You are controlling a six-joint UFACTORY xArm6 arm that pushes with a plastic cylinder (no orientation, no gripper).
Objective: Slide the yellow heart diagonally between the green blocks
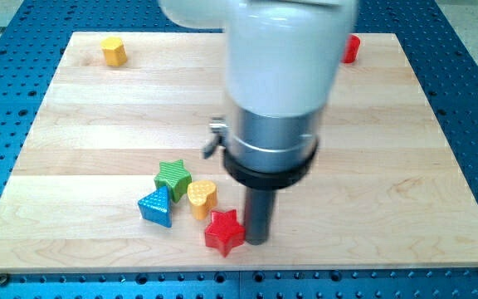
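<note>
The yellow heart lies on the wooden board below the middle. A green star touches it on its upper left. A blue triangle sits to the left, next to the star and the heart. A red star lies just below and right of the heart. My tip is down on the board right beside the red star's right side, a short way right of and below the heart. Only one green block shows; the arm hides part of the board.
A yellow hexagon-like block sits at the board's top left. A red block peeks out at the top right behind the arm. The white and silver arm body covers the board's upper middle. Blue perforated table surrounds the board.
</note>
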